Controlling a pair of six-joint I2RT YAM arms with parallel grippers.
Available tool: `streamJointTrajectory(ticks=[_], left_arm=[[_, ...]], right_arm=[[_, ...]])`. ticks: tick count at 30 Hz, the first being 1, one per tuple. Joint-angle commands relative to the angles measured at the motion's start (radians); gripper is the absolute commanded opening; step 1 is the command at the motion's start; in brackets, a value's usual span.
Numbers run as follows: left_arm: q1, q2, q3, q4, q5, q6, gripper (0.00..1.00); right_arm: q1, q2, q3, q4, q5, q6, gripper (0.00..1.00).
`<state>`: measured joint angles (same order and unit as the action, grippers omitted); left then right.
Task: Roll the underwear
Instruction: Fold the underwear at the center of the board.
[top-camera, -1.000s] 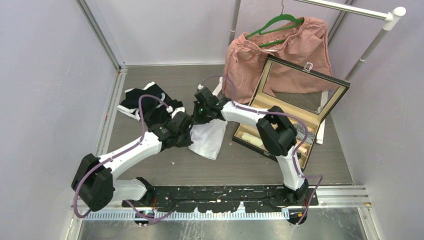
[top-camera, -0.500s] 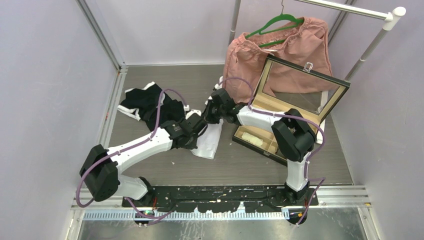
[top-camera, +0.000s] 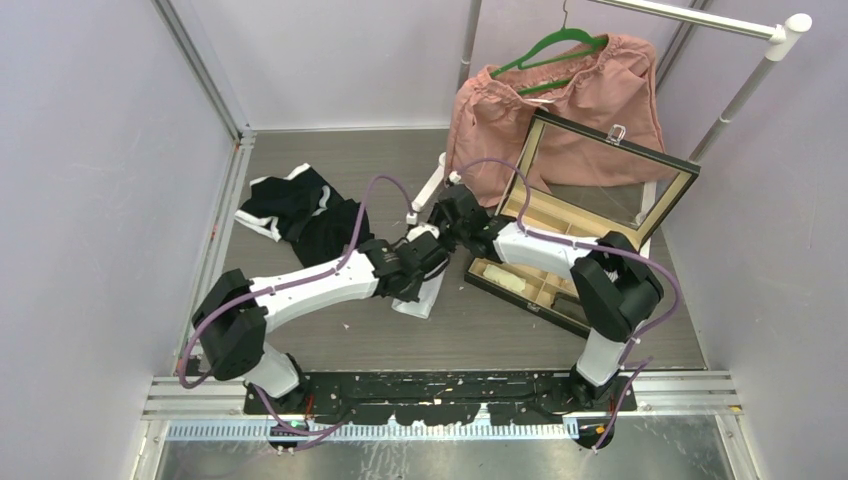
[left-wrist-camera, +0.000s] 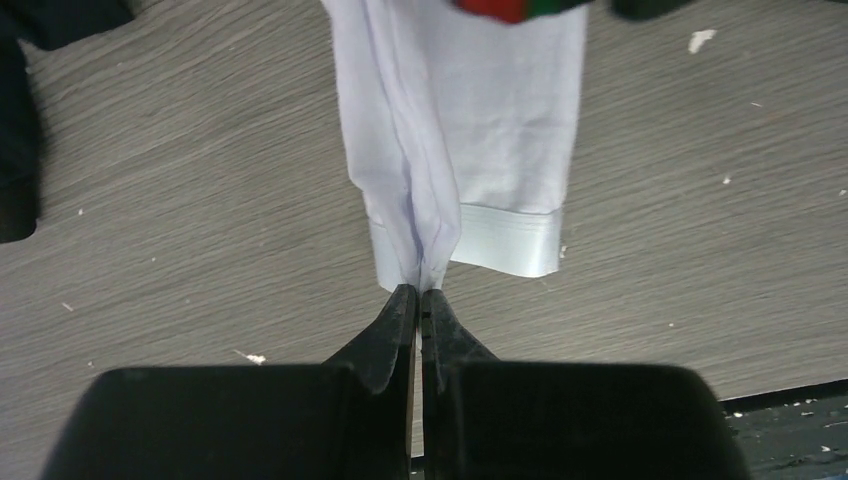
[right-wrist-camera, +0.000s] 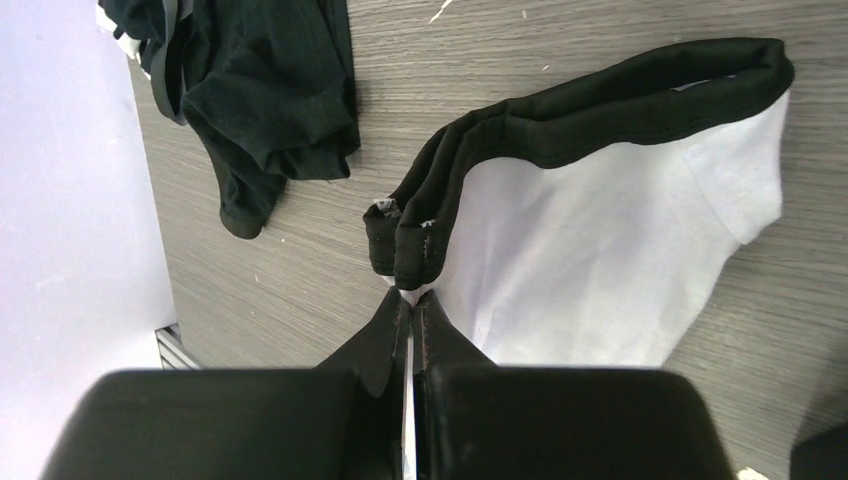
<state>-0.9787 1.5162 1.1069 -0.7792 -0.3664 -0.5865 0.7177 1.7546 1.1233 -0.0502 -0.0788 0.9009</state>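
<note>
Left of case (top-camera: 612, 142), underwear (left-wrist-camera: 470, 120) runs near-far, waistband far.

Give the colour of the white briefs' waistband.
Black. The waistband of the briefs shows best in the right wrist view.

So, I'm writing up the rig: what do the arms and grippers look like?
The left arm and right arm match: white link shells, bulky black joint housings, a purple cable looping along each. The left gripper and right gripper each have two slim black fingers tapering to points, from a black boxy body.
</note>
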Motion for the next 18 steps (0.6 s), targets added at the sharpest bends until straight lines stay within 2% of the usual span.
streamJointTrajectory(ticks=[1,9,18], left_arm=[[-0.042,0.043,0.068,-0.016,-0.030,0.000,0.01],[-0.087,0.116,0.108,-0.007,-0.039,-0.012,0.01],[-0.100,0.177,0.093,0.051,-0.031,0.007,0.01]], right_arm=[[-0.009,-0.074,-0.028,0.030,0.068,0.000,0.01],[-0.016,-0.139,-0.100,0.002,0.140,0.003,0.01],[-0.034,-0.161,-0.185,0.021,0.143,0.021,0.01]])
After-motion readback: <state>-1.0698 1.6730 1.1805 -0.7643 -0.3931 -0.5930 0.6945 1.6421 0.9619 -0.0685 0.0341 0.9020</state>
